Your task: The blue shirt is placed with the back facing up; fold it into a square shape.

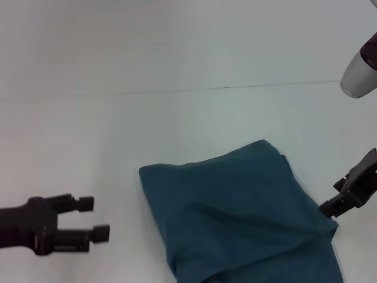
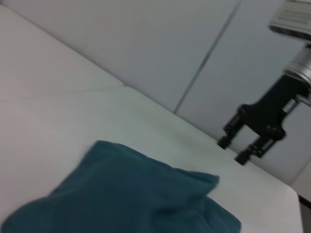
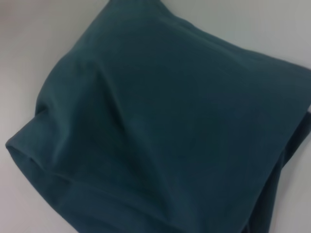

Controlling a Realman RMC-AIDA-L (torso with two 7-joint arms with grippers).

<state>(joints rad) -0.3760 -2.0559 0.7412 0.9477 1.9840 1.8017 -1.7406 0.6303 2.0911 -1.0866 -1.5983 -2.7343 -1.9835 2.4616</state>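
The blue shirt (image 1: 235, 212), a dark teal soft cotton garment, lies folded into a rough square on the white table (image 1: 177, 118), its plain side up with no lettering showing. The left gripper (image 1: 94, 218) hovers well apart to its left, fingers spread and empty. The right gripper (image 1: 344, 200) sits at the shirt's right edge, fingers apart, nothing visibly clamped.

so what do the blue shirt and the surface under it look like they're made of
The blue shirt looks like a soft matte knit, probably cotton: it slumps in rounded folds, shows gentle creases and gives no shine. The table looks like a smooth, hard white surface, perhaps laminate or painted board, with a thin seam line across it; the exact material can't be told.
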